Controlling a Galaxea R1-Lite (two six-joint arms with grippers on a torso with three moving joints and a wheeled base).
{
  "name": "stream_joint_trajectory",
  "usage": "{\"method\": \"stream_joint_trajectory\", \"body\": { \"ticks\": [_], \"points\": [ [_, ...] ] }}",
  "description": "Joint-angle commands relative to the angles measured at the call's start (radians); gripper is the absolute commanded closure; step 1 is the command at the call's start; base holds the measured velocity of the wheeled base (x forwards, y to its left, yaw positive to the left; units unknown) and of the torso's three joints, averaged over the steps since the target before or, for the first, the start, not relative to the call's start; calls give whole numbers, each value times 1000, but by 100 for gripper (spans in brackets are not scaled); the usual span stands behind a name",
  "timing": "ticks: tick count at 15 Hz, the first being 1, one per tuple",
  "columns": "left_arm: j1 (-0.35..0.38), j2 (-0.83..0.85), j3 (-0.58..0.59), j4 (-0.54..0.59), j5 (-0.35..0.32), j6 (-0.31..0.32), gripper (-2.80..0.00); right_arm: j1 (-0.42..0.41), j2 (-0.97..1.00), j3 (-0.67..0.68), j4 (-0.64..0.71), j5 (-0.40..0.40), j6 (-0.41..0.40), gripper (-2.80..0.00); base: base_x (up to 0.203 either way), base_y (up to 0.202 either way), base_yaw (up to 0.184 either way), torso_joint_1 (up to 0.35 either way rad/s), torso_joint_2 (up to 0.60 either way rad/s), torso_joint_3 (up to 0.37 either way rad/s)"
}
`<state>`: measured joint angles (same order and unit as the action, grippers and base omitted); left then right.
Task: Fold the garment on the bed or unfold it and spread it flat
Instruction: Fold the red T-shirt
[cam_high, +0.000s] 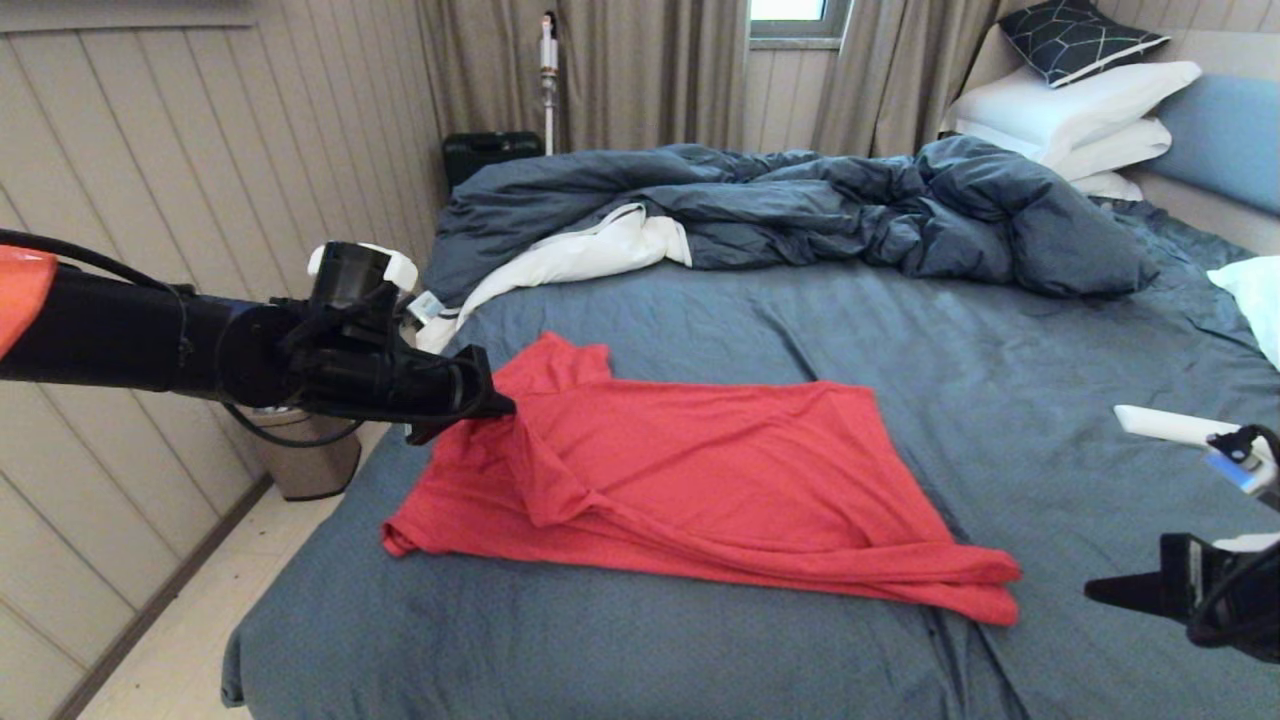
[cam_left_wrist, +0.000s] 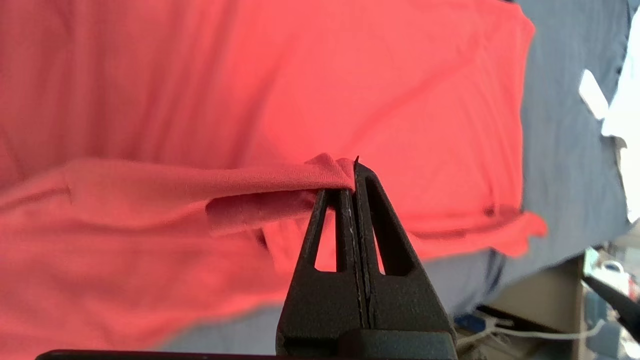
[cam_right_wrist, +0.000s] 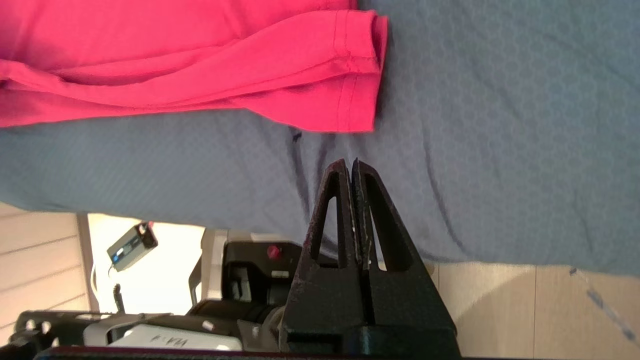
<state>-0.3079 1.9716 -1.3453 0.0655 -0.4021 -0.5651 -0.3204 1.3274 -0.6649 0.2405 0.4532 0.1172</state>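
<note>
Garment (cam_high: 700, 470) lies rumpled mid-bed (cam_high: 1000, 380), our left gripper (cam_high: 495, 405) pinching its edge, right gripper (cam_high: 1100, 590) closed empty nearby — thin knit may slip out if we tug.

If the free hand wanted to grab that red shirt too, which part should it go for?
Probably the hemmed corner of the red shirt nearest the right hand, approached from that side. There the edge lies folded and raised on the sheet, easy to pinch. The left hand already grips the opposite end.
</note>
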Motion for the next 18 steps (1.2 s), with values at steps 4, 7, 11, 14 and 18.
{"method": "stream_joint_trajectory", "body": {
  "ticks": [4, 7, 11, 14, 18],
  "points": [
    [13, 95, -25, -74, 15, -2, 0, 3, 4, 17, -20, 4, 1, 0, 0, 0, 0, 0, 0, 0],
    [18, 127, -25, -151, 126, -1, 0, 3, -7, 25, -20, 5, 1, 0, 0, 0, 0, 0, 0, 0],
    [19, 167, -23, -228, 237, 4, 0, 7, -16, 36, -21, 7, 1, 0, 0, 0, 0, 0, 0, 0],
    [19, 178, -22, -230, 241, 6, 0, 9, -16, 52, -49, 7, 1, 0, 0, 0, 0, 0, 0, 0],
    [19, 181, -12, -184, 241, 62, 0, 7, -13, 58, -50, 7, 1, 0, 0, 0, 0, 0, 0, 0]
  ]
}}
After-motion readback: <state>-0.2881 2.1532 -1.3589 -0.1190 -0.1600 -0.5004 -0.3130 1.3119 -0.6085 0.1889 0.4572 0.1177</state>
